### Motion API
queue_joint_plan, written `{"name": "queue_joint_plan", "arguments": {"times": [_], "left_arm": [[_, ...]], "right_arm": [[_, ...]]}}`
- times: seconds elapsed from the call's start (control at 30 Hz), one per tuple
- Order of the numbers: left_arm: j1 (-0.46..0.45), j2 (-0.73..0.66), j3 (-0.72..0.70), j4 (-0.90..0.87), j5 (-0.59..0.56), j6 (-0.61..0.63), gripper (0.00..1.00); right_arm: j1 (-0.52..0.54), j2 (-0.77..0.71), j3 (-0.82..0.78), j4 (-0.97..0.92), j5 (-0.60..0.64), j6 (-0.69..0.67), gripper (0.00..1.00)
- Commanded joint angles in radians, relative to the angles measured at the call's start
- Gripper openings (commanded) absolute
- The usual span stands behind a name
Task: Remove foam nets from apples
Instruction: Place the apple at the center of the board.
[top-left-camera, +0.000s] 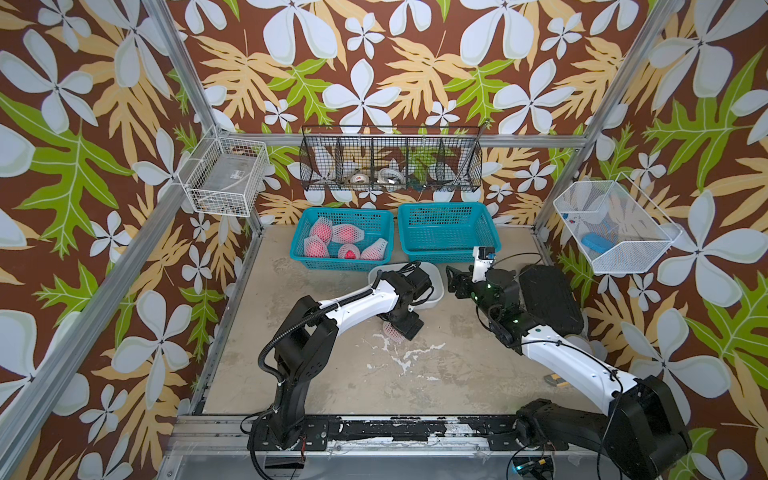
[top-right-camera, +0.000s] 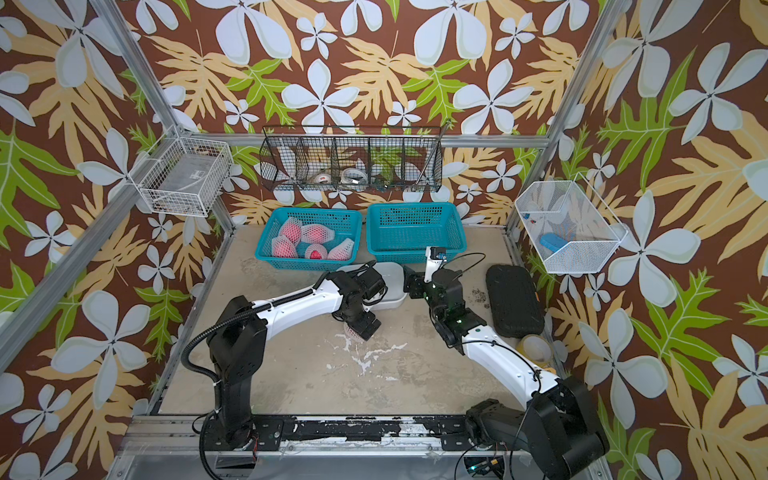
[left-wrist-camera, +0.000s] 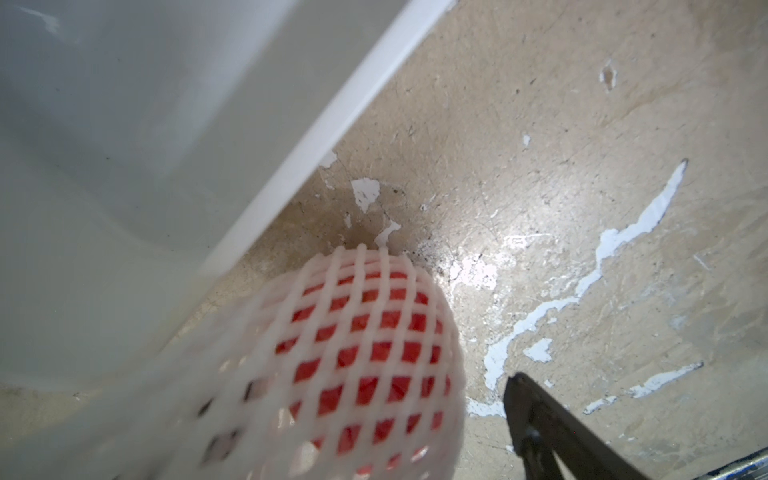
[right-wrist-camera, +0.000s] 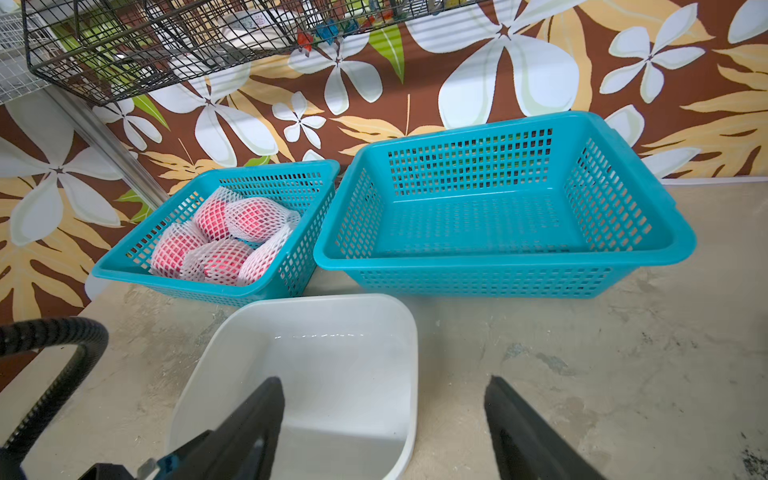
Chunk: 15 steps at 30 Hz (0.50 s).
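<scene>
One apple (left-wrist-camera: 365, 353), red under a white foam net (left-wrist-camera: 332, 274), lies on the table beside the white tub (left-wrist-camera: 332, 124). My left gripper (top-left-camera: 406, 328) hangs right over it, jaws open. One black finger (left-wrist-camera: 540, 419) stands clear of the net, the other is hidden behind the fruit. In both top views only an edge of this netted apple (top-left-camera: 390, 331) shows under the gripper. Several more netted apples (top-left-camera: 347, 233) lie in the left teal basket (top-left-camera: 328, 262). My right gripper (right-wrist-camera: 384, 382) is open and empty above the tub's rim (right-wrist-camera: 411, 332).
An empty teal basket (top-left-camera: 449, 253) stands right of the full one at the back. A black case (top-left-camera: 548, 299) lies at the right, with a tape roll (top-right-camera: 536, 347) near it. Wire baskets (top-left-camera: 390, 162) hang on the walls.
</scene>
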Motion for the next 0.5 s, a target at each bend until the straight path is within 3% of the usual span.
{"name": "queue_joint_plan", "arguments": {"times": [0.0,0.23,0.47], "left_arm": [[-0.004,-0.023,0.02,-0.032,-0.014,0.0,0.95],[0.018,-0.117,0.088,-0.03,0.006,0.015,0.95],[0.052,-0.132,-0.006,0.02,0.077,0.017,0.94]], "right_arm": [[0.0,0.0,0.005,0.026,0.021,-0.018,0.79],[0.0,0.016,0.004,0.031,0.019,-0.015,0.79],[0.0,0.016,0.003,0.031,0.019,-0.014,0.79]]}}
